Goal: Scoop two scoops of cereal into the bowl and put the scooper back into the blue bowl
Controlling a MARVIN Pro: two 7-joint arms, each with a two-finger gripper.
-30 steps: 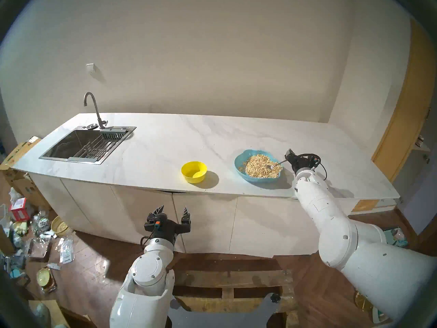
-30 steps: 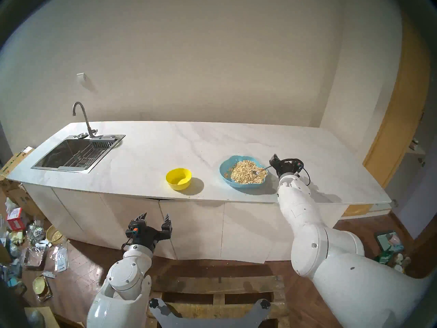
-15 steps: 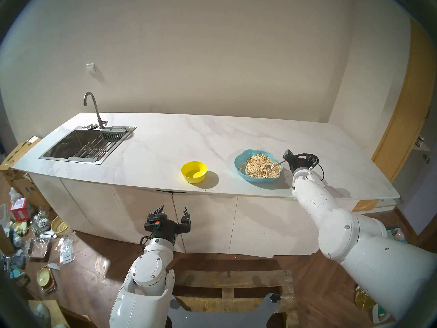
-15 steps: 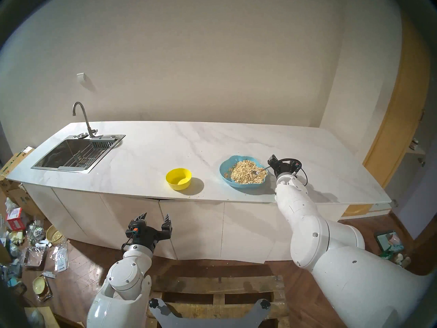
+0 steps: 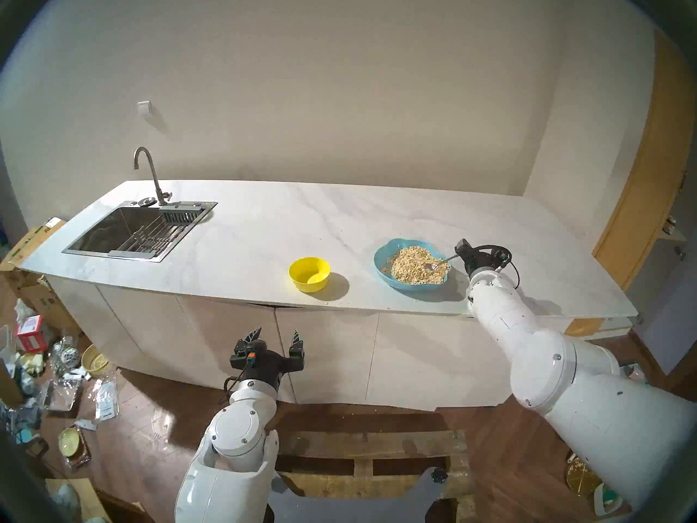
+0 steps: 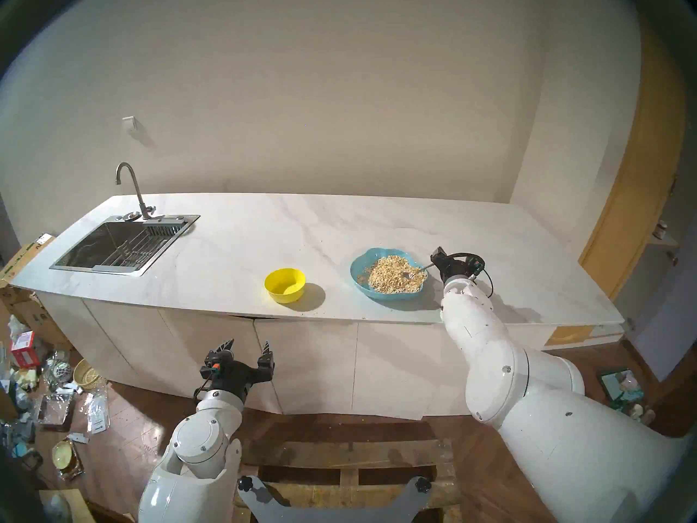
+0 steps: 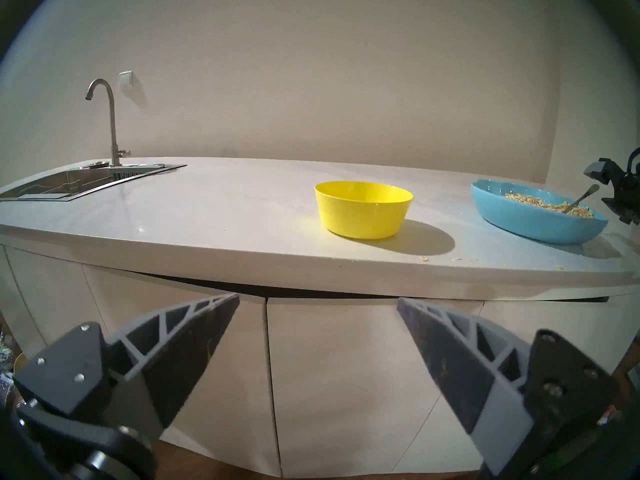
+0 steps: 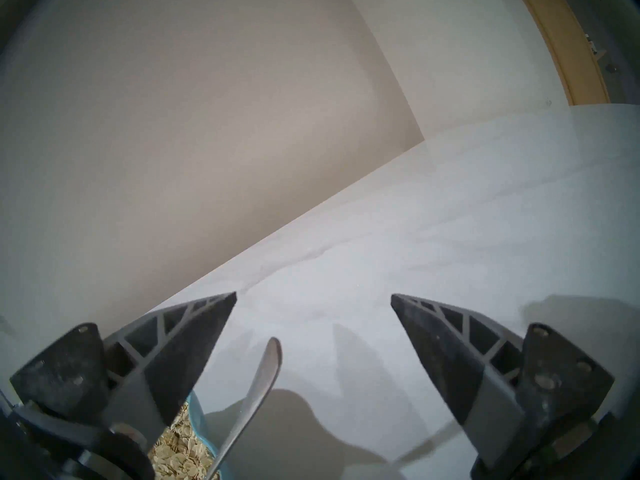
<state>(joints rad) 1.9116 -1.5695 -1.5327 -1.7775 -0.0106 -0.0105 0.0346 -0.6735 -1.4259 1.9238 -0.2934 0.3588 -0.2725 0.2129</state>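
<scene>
Countertop (image 5: 264, 224) of pale marble fills the head stereo left view, with a steel sink (image 5: 128, 231) and a curved tap (image 5: 149, 171) at its left end. Near the front edge sits the bowl (image 5: 309, 274), small and bright yellow, and it looks empty, though its far inner side is hidden. To its right, well apart, stands the blue bowl (image 5: 381, 254), heaped with the cereal (image 5: 409, 269). The scooper (image 5: 437, 263) lies with its head in the flakes and its handle sticking out over the right rim. The right gripper (image 5: 459, 248) sits just beside that rim at the handle's end; whether a finger touches the handle is not clear from here. The left gripper (image 5: 275, 335) hangs below the counter edge, fingers apart, holding nothing.

Head stereo right shows the same layout: the bowl (image 6: 284, 285), the blue bowl (image 6: 358, 267) with the scooper (image 6: 415, 272) in it, and the right gripper (image 6: 437, 255) beside it.

From the left wrist, the left gripper (image 7: 317, 297) stands wide apart before the cabinet doors (image 7: 346, 382). Above them the bowl (image 7: 363, 209) and the blue bowl (image 7: 536, 223) rest on the counter, a few loose flakes (image 7: 424, 259) near the edge.

From the right wrist, the right gripper (image 8: 313, 294) is spread wide. The scooper's handle (image 8: 256, 392) rises between the fingers, touching neither, with cereal (image 8: 180, 458) at the bottom edge.
</scene>
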